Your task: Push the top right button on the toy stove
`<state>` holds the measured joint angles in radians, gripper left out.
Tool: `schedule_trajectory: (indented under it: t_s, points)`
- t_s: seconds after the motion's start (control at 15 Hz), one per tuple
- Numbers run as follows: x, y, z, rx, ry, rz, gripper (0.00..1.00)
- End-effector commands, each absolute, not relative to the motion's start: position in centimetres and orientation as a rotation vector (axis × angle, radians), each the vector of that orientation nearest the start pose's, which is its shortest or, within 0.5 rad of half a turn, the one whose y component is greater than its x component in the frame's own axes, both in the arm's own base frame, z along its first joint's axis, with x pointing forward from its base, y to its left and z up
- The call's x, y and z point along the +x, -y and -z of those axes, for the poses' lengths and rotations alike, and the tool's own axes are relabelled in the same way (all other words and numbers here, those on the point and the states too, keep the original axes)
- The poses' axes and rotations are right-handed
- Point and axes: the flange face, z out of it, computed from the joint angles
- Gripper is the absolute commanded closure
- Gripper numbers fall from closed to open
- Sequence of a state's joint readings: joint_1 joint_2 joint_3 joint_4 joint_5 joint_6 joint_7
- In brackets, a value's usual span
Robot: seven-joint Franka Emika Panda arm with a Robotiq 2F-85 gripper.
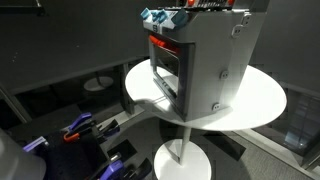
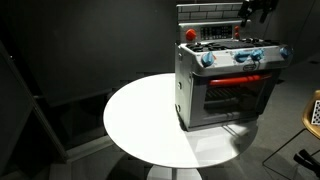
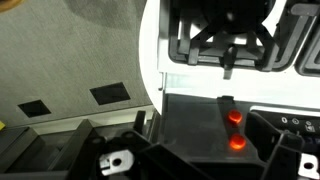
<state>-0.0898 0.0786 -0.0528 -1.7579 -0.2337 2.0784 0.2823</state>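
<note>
Stove first: boxy silver-grey toy stove (image 2: pixel 225 85) with a dark-framed glass door stands near one edge of the round white surface (image 2: pixel 140 120). Black pincer (image 2: pixel 255 10) hovers above the stove's rear top, apart from it. In the wrist view its fingers look spread apart. Two round red buttons (image 3: pixel 233 117) sit below the tips; I can't tell which is the target. Risks as I judge them: coming down on the wrong button, or an off-centre push sliding the light stove toward the rim
</note>
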Motion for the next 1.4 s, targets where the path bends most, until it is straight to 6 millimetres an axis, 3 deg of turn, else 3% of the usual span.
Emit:
schedule_trajectory:
  t_s: [0.0, 1.33]
  points:
    - [60.8, 10.1, -54.0, -3.276, -0.572, 0.464, 0.00]
    - [63.5, 11.1, -52.9, -3.271, -0.555, 0.566, 0.00]
